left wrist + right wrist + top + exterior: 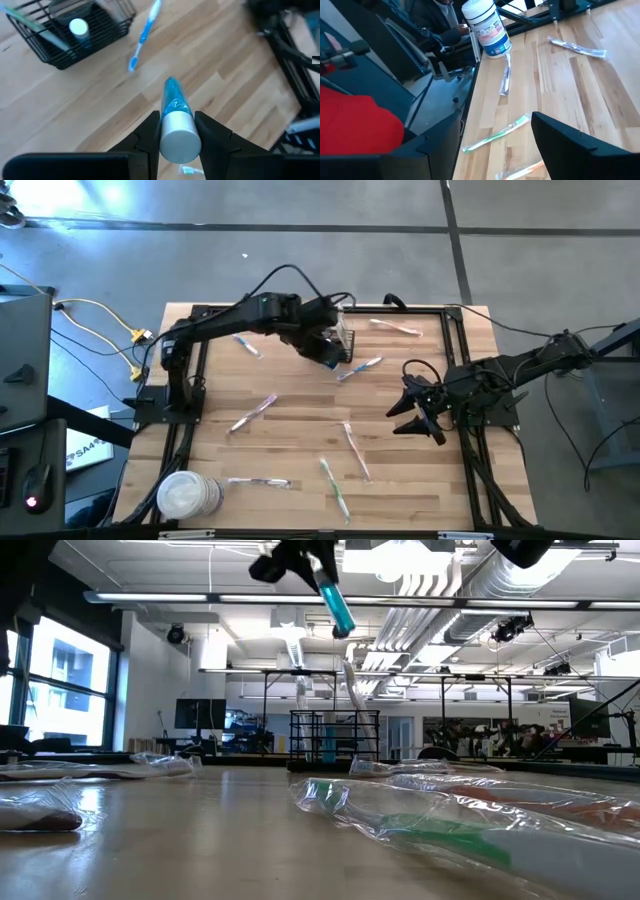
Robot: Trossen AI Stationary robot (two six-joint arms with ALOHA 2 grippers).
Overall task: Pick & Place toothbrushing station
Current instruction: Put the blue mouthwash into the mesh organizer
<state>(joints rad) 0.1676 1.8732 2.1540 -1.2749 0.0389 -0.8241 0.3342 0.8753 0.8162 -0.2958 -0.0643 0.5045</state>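
Observation:
The black wire-mesh basket (345, 340) stands on the table at the far middle. In the left wrist view (70, 30) it holds a white-capped item and a green toothbrush. My left gripper (325, 348) hovers just beside the basket, above the table, shut on a blue tube with a silver cap (175, 107). The tube also shows in the low view (335, 600). My right gripper (415, 408) waits open and empty at the table's right side. Its fingers stand wide apart in the right wrist view (495, 145). My left gripper pinches the tube between its two fingers at the silver cap end (179, 131), one finger on each side. The fingers point down at a slant, and the tube runs on past them. The blue end (340, 618) hangs tilted below the gripper, lifted clear of the table.
A blue toothbrush (145, 32) lies on the wood just beside the basket. Several wrapped toothbrushes (355, 450) lie scattered over the table. A round white tub (185, 495) stands at the near left corner. A person in red (355, 125) shows beyond the table edge.

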